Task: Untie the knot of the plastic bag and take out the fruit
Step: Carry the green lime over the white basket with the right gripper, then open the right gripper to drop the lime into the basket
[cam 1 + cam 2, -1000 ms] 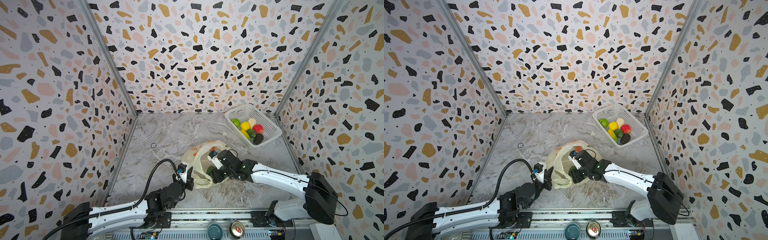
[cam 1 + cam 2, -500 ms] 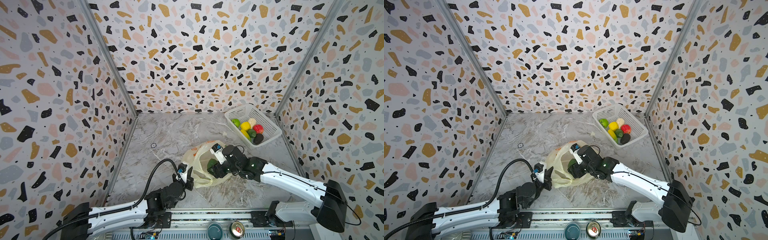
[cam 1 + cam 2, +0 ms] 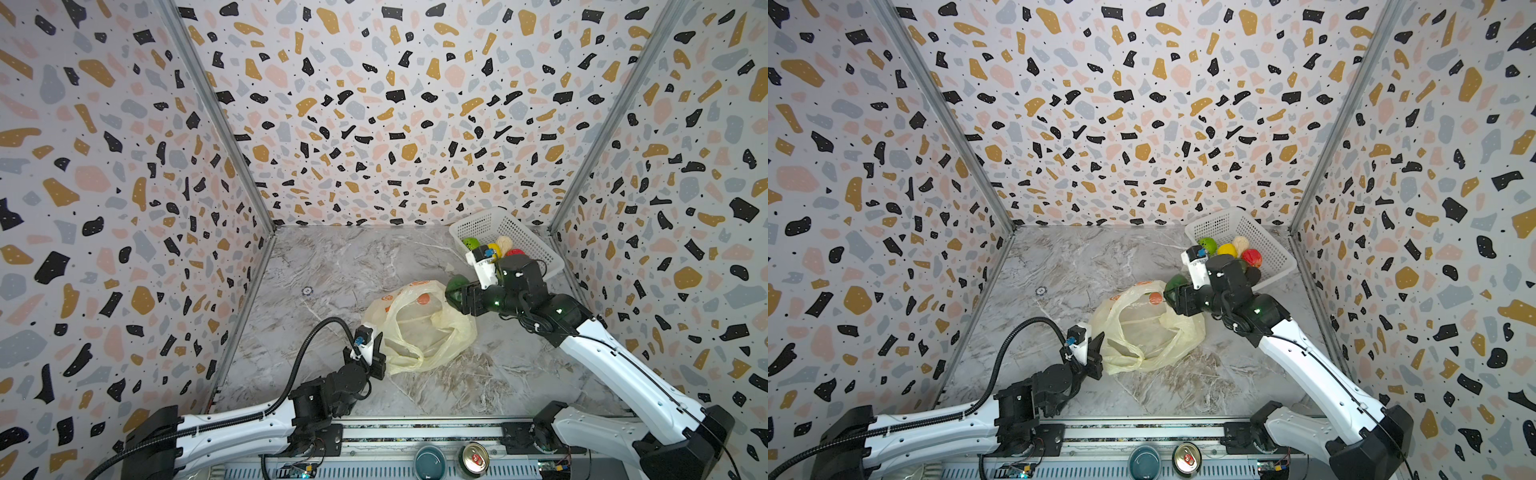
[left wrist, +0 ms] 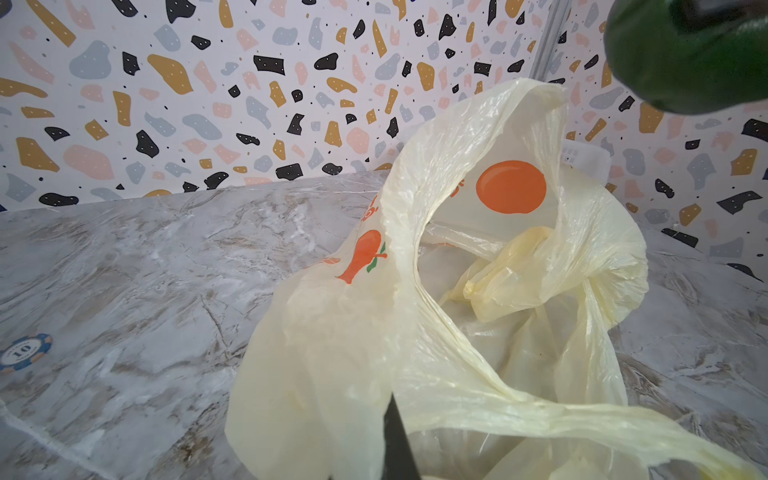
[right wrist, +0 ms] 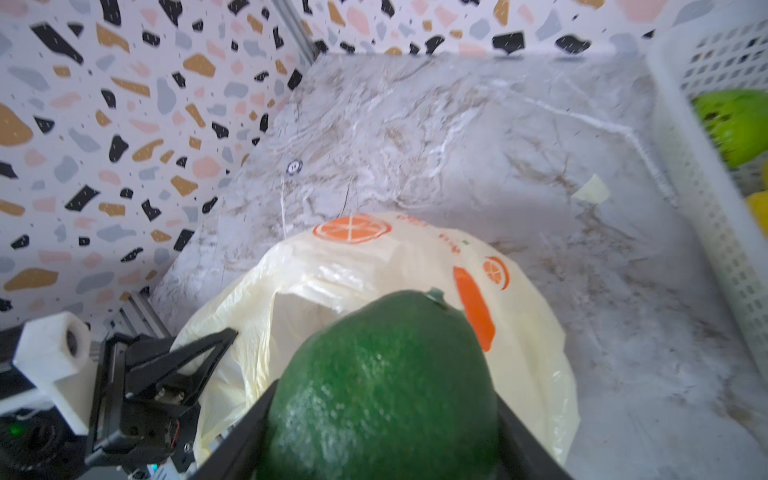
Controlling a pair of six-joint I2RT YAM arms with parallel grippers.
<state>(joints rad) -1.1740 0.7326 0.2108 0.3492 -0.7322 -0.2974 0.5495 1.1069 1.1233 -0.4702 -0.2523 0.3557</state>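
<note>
Basket point(image 3: 478, 226) sits in the far right corner with fruit point(image 3: 1227, 249) in it. Plastic bag point(image 3: 419, 332) lies mid-table, mouth gaping, no knot showing, and looks emptied. Right gripper point(image 3: 459, 296) hangs over the bag's far edge, jaws clamped on a dark green fruit point(image 5: 386, 386). Left gripper point(image 3: 376, 359) is pinched together on the bag's near rim. Watch it: that round skin could roll out if you swing fast, and your wrist could clip the basket wall.
</note>
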